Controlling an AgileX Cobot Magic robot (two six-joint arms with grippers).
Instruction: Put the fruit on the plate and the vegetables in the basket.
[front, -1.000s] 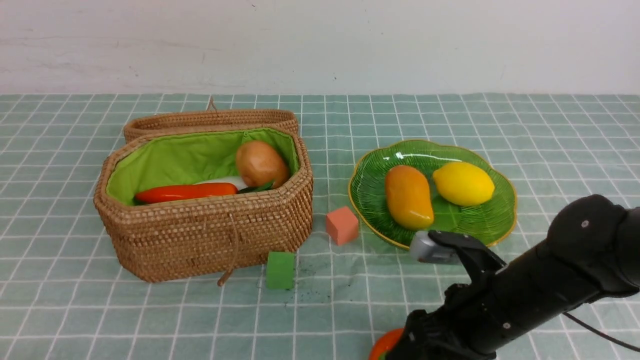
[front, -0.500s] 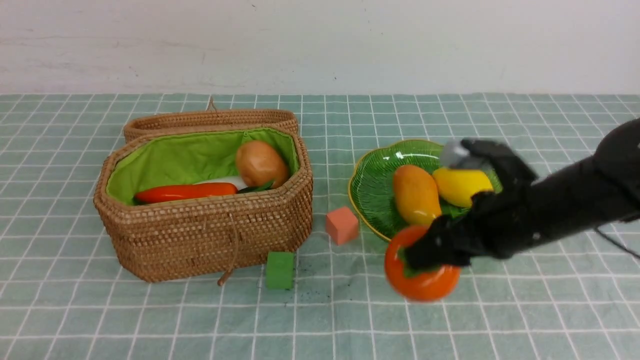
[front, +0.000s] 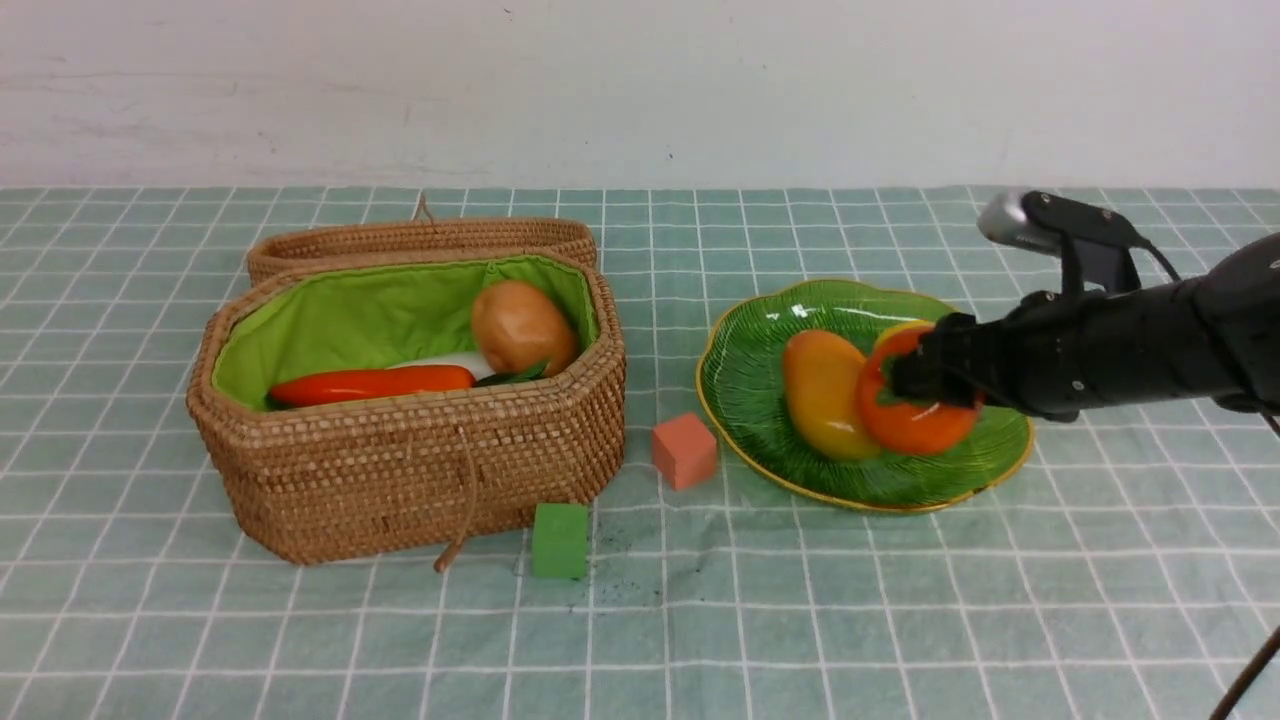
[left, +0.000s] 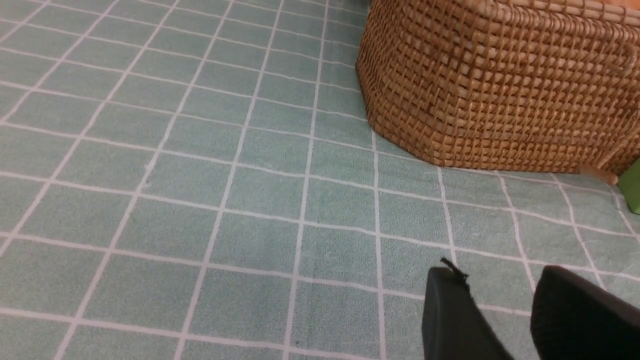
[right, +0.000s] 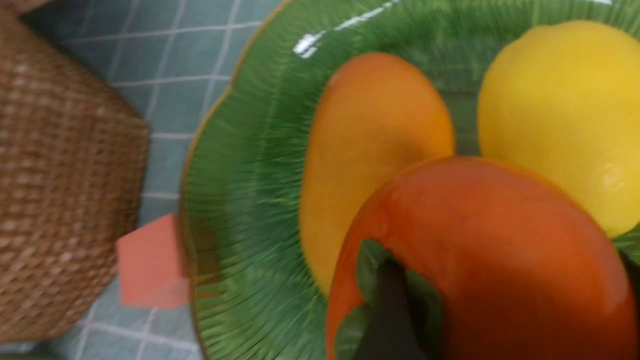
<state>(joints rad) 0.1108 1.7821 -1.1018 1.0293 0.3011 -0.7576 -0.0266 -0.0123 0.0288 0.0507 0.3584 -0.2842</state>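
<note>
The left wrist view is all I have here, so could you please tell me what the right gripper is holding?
Observer: The right gripper holds the round orange-red fruit, over the green plate.

Operator: Thank you; is there any other fruit on that plate, please?

Observer: Yes, the mango and the lemon both lie on it.

Operator: And could you tell me what stands between the plate and the basket?

Observer: A salmon-pink cube stands on the cloth there, between the plate and the wicker basket.
</note>
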